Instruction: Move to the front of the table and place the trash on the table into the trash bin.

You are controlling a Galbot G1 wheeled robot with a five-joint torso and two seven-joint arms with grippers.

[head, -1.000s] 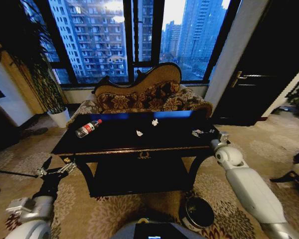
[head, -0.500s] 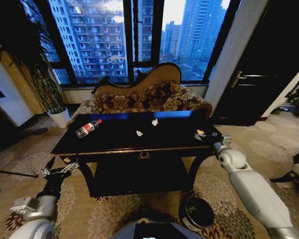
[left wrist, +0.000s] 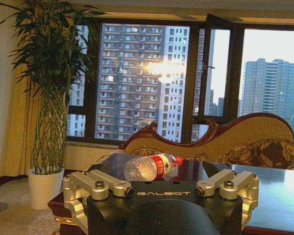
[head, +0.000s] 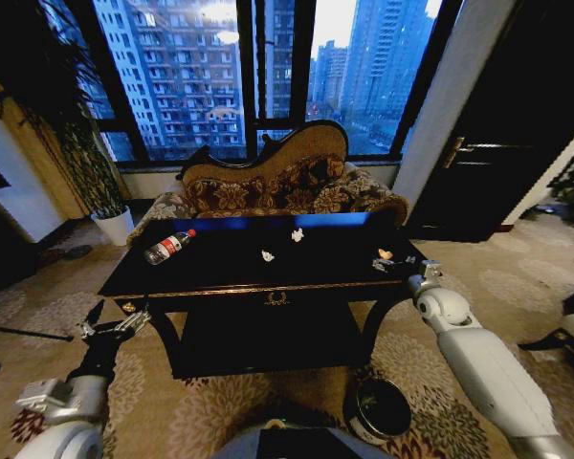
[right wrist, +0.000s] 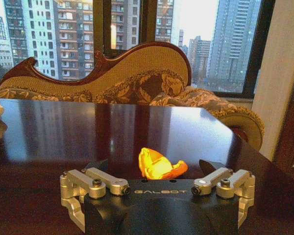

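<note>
We log an orange scrap [right wrist: 159,165] at the table's [head: 220,273] 3 o'clock edge, between the right gripper's [right wrist: 157,171] spread fingers. The bottle [head: 168,247] lies at 10 o'clock. Left gripper [head: 110,325] hovers open at 8 o'clock; bin [head: 383,406] at 5.

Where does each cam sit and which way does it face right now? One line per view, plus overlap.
Head view: high on the robot, facing forward and down at the table, trash bin and sofa; both arms show, left gripper low beside the table's left corner, right gripper at its right edge.
Left wrist view: low off the table's left end, facing the bottle and plant; the gripper's base shows.
Right wrist view: at tabletop height, facing an orange scrap between the open fingers.
Shared: table, sofa, window towers.
</note>
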